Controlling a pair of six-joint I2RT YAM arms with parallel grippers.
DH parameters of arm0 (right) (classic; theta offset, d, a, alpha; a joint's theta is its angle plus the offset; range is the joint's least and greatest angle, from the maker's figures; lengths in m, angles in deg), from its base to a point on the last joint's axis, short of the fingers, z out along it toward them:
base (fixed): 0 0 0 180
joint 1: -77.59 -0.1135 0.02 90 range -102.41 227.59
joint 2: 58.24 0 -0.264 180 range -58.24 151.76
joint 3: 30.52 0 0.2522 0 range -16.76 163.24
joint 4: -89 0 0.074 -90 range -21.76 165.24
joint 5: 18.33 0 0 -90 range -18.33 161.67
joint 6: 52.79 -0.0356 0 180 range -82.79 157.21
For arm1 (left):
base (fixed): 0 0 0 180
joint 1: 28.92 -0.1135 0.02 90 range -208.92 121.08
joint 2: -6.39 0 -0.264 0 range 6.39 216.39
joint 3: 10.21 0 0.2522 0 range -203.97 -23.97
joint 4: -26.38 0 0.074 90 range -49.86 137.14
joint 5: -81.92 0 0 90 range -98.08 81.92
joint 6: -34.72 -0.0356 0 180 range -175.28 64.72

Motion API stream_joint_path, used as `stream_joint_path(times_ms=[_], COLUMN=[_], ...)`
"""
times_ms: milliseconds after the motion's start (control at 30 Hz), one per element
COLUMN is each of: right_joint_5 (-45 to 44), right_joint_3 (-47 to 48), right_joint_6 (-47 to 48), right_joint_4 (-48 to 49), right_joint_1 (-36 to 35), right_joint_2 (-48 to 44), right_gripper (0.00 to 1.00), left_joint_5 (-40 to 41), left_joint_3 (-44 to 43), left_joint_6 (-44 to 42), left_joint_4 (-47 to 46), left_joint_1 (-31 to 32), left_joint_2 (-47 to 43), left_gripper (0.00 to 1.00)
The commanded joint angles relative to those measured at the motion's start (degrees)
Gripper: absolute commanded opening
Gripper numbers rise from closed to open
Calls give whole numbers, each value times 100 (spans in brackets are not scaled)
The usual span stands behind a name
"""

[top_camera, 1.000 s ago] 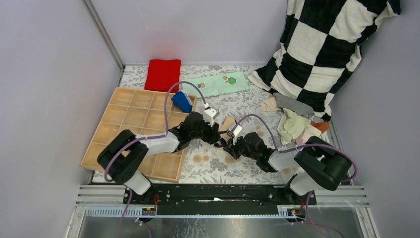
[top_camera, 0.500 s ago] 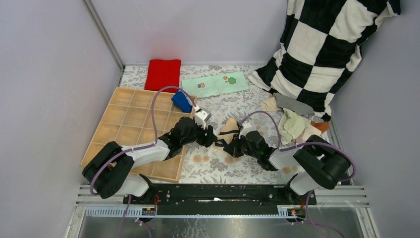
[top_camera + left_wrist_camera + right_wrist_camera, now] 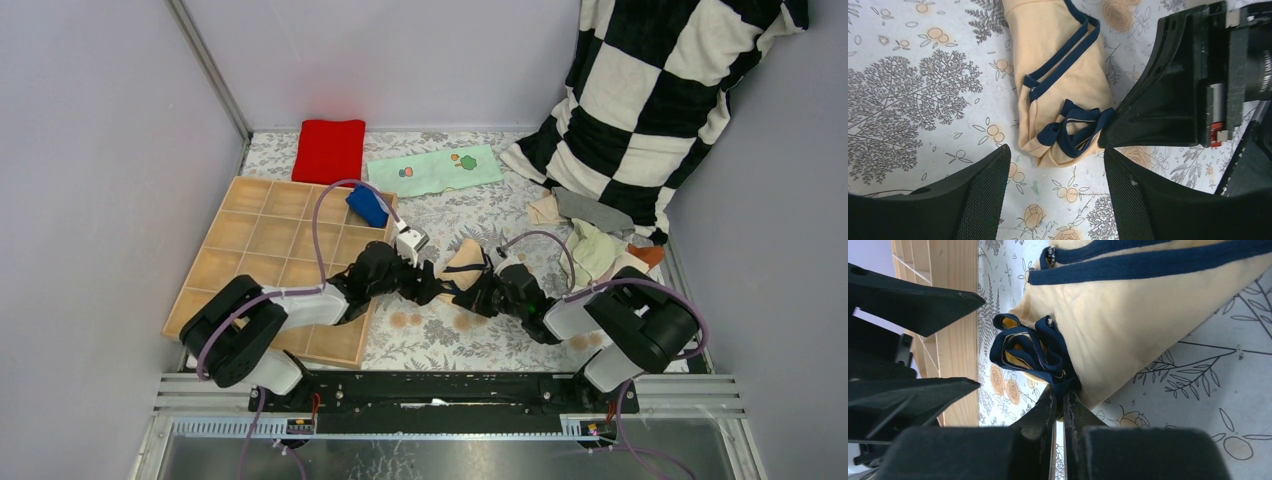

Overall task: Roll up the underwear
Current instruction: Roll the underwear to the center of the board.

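R gripper (image 3: 1060,397) pinches tan underwear (image 3: 1063,97) — navy trim.

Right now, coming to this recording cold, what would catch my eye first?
Mid-table, the right gripper is shut on the bunched navy-trimmed end of the tan underwear, while the left gripper stands open right beside it. Behind them, a big black-and-white checkered fabric fills the far right corner, and a bright red cloth lies at the far edge.
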Motion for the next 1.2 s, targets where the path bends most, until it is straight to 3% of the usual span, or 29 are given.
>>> stream_joint_path(times_ms=[0, 500, 933, 1033, 1167], right_joint_5=[-17, 484, 548, 631, 743], right_joint_3=[-183, -113, -31, 41, 127], right_joint_6=[-558, -585, -453, -311, -90], right_joint_4=[-1, 104, -28, -130, -234], right_joint_1=[135, 318, 355, 355, 355], right_joint_2=[231, 472, 455, 397, 174], right_gripper=[0, 0, 0, 7, 23], left_joint_5=[-75, 35, -191, -203, -183], left_joint_3=[-199, -488, -610, -711, -841], left_joint_6=[-58, -3, -78, -111, -180], left_joint_4=[-277, -526, -400, -258, -23], left_joint_1=[75, 84, 82, 86, 80], left_joint_2=[362, 1029, 1268, 1333, 1416], left_gripper=[73, 67, 35, 27, 18])
